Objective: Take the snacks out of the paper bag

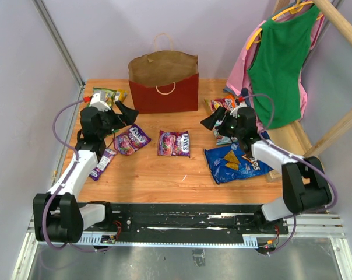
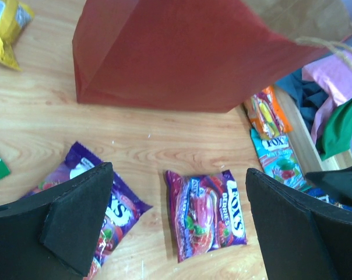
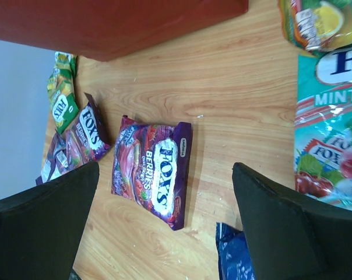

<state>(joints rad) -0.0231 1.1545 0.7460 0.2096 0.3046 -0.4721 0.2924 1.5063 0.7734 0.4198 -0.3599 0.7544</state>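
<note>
A claw reaching into the bag could well push it over or crumple its mouth shut, since it looks light and nothing steadies it. It stands on the table just beyond and between the left claw and right claw, mouth up, its long side running from one claw to the other. Both claws gape wide and hold nothing.

Matt red paper bag, glossy plastic snack packets, smooth wood-grain table
</note>
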